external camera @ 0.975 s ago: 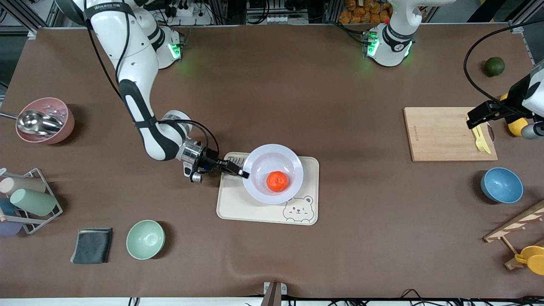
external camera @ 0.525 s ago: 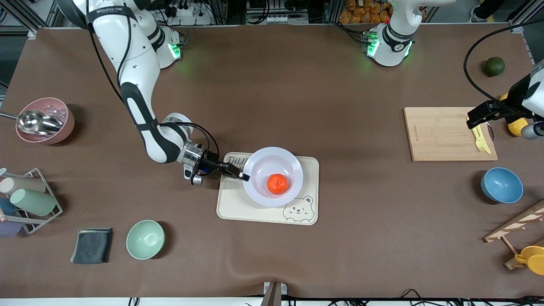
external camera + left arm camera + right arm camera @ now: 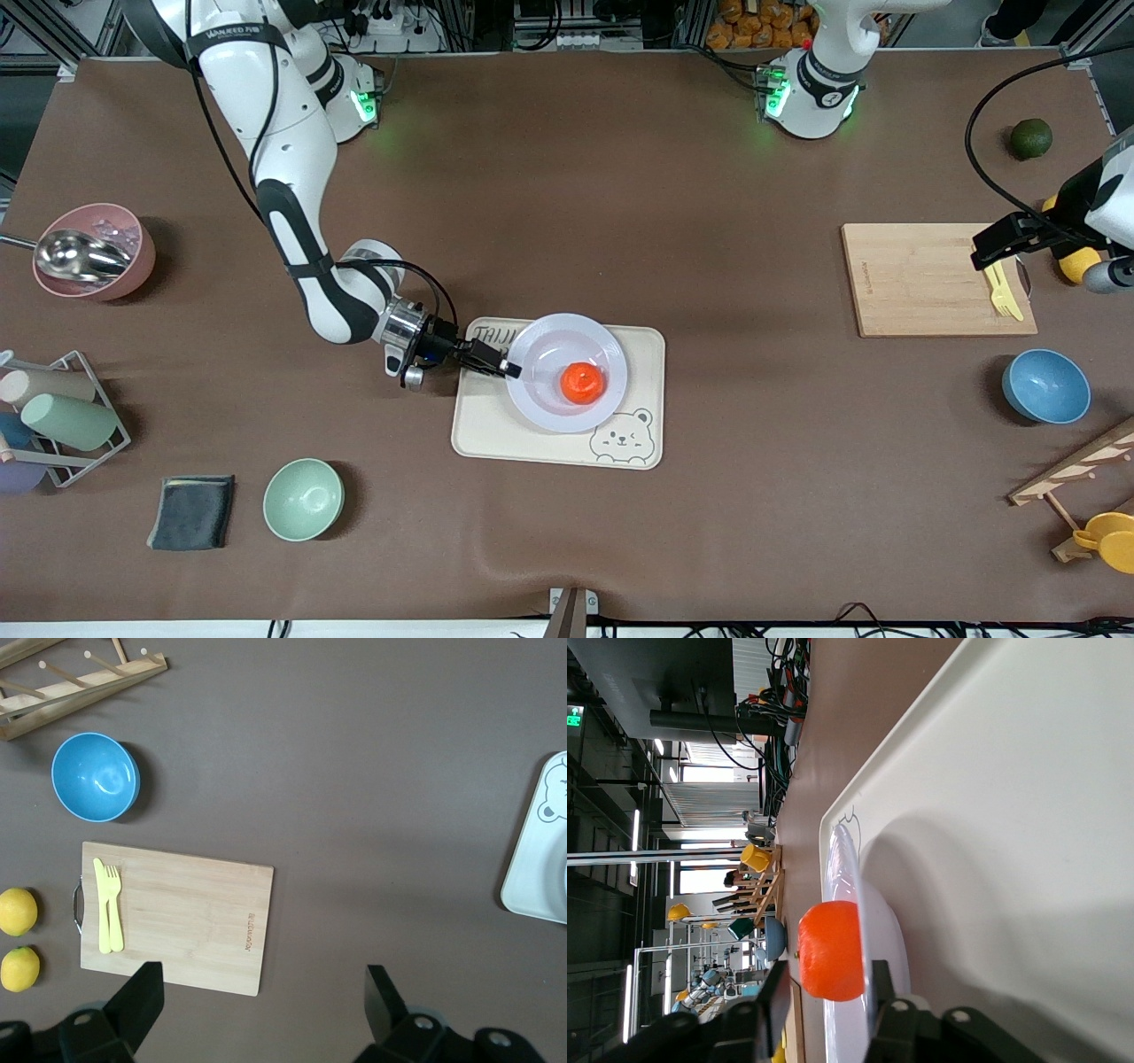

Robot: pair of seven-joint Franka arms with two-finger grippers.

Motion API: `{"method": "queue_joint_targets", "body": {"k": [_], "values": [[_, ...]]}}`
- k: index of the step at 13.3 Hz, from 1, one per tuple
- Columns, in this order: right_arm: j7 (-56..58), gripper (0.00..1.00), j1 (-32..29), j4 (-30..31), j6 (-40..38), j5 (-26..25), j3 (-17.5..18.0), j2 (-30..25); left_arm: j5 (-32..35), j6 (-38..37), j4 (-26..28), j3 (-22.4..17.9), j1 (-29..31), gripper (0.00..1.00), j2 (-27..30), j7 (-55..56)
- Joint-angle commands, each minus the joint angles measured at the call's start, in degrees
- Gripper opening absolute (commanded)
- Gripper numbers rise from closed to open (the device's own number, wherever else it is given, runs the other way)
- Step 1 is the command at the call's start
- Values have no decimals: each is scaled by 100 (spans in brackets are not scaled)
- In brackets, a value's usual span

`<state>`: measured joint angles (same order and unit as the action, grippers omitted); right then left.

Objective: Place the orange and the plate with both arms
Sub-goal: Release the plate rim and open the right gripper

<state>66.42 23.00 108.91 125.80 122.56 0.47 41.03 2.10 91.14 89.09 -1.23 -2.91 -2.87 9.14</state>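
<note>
The pale plate (image 3: pixel 549 350) lies on the cream bear-printed tray (image 3: pixel 496 434) at the table's middle, with the orange (image 3: pixel 582 383) in its well. My right gripper (image 3: pixel 507 366) is at the plate's rim on the side toward the right arm's end. In the right wrist view its jaws stand open (image 3: pixel 828 983) astride the rim of the plate (image 3: pixel 886 939), with a gap on one side and the orange (image 3: pixel 830 950) just past them. My left gripper (image 3: pixel 997 252) waits open and empty (image 3: pixel 263 983) above the cutting board's edge at the left arm's end.
A wooden cutting board (image 3: pixel 921 279) with a yellow fork (image 3: pixel 1001 288), lemons (image 3: pixel 1079 263), a dark green fruit (image 3: pixel 1031 138), a blue bowl (image 3: pixel 1045 385) and a wooden rack (image 3: pixel 1076 470) are at the left arm's end. A mint bowl (image 3: pixel 303 499), grey cloth (image 3: pixel 191 511), cup rack (image 3: pixel 62 416) and pink bowl (image 3: pixel 93 251) are at the right arm's end.
The plate with the orange has come down onto the tray, shifting slightly. The right gripper's jaws have parted from the rim. The left arm has not moved.
</note>
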Motion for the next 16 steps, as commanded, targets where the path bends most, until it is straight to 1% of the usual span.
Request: {"method": "queue_joint_targets", "body": {"k": [1, 3, 5, 7, 8, 10, 12, 14, 16], "values": [[178, 68, -121, -115, 49, -83, 49, 71, -140, 0, -6, -70, -25, 100, 24, -114], [169, 66, -147, -106, 49, -205, 41, 71, -140, 0, -15, -70, -16, 100, 41, -123], [82, 64, -322, -115, 49, -600, 41, 54, -140, -9, -15, -70, -8, 100, 59, -123], [-93, 57, -332, -106, 67, -698, 41, 10, -140, -26, -15, -70, -8, 100, 67, -123], [-173, 58, -332, -106, 93, -794, 41, 1, -140, -35, -15, -70, -16, 100, 76, -123], [-470, 63, -340, -115, 225, -1153, 41, -51, -140, -53, -15, -70, -8, 100, 94, -123], [-1032, 63, -445, -124, 225, -1759, 6, -157, -140, -61, -6, -70, -8, 100, 129, -123], [-2014, 64, -569, -159, 216, -2619, -3, -410, -140, -61, -6, -70, -8, 100, 138, -123], [-3183, 69, -578, -255, 216, -3463, -3, -657, -140, -61, -6, -62, -25, 100, 138, -123]]}}
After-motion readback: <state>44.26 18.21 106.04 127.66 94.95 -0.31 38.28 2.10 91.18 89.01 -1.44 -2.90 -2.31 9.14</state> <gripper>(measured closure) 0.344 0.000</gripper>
